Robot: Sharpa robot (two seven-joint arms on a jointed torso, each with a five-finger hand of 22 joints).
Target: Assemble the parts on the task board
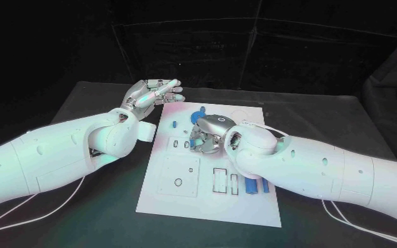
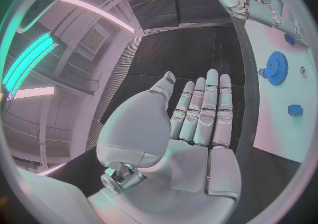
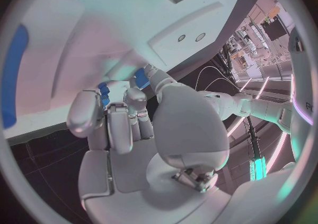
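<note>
I find the board (image 1: pixel 186 193) smooth, matt white plastic. The gear (image 2: pixel 276 68) looks matt blue plastic. Each robot hand, left (image 1: pixel 153 94) and right (image 1: pixel 209 134), shows glossy silver metal. The desk (image 1: pixel 99 208) reads matt black.

Right hand (image 3: pixel 132 128) over the white task board (image 3: pixel 86 38), fingers (image 3: pixel 119 123) curled around a small blue part (image 3: pixel 105 94). A long blue part (image 3: pixel 15 75) lies on the board, well apart

A black desk (image 1: pixel 331 116) carries the white task board (image 1: pixel 178 199), which lies flat in its middle, long side running away from the robot; white cables (image 1: pixel 50 205) trail over the dark surface near both front corners
</note>
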